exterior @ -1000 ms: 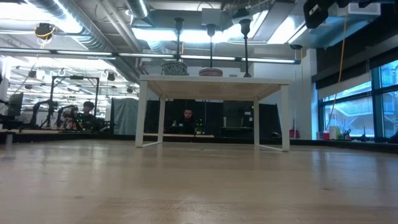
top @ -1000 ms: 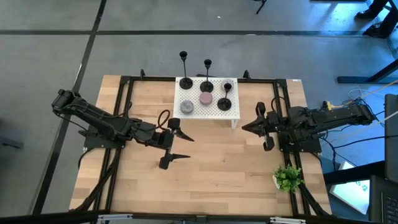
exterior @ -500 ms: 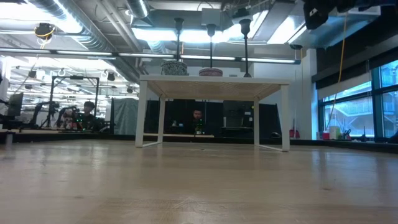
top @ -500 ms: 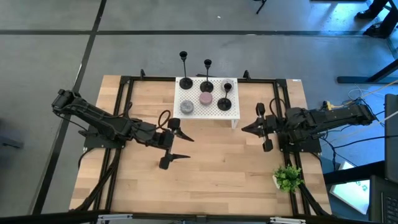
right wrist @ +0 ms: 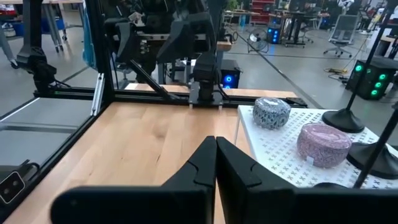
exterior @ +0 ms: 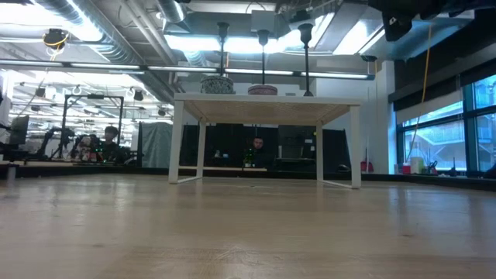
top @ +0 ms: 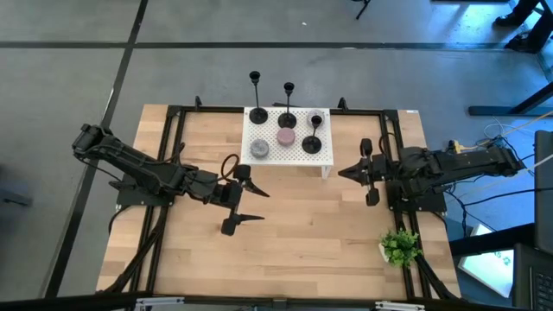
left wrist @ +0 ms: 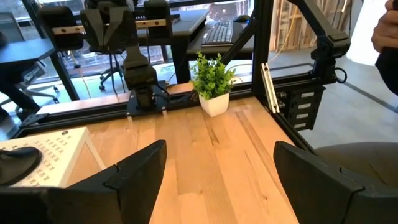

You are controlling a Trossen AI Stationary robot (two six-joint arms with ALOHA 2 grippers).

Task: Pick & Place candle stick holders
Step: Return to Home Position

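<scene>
Three black candle stick holders stand upright on their round bases on a white perforated stand (top: 298, 155) at the table's far middle: one at the stand's far left corner (top: 257, 113), one beside it (top: 287, 118), one nearer the right side (top: 312, 143). In the low view their stems (exterior: 263, 58) rise above the stand's top (exterior: 263, 101). My left gripper (top: 259, 205) hovers open over the table's middle left, with nothing between its fingers. My right gripper (top: 341, 173) is shut and empty, just right of the stand, pointing toward it.
A grey candle tin (top: 259, 149) and a pink one (top: 286, 136) sit on the stand among the holders. A small potted plant (top: 399, 246) stands at the near right. Black frame rails (top: 177, 138) run along the table's sides. Bare wood lies across the near middle.
My right gripper has turned a little at the wrist, its tip swinging slightly toward the table's far edge while it stays shut. The left arm and the holders have kept still.
</scene>
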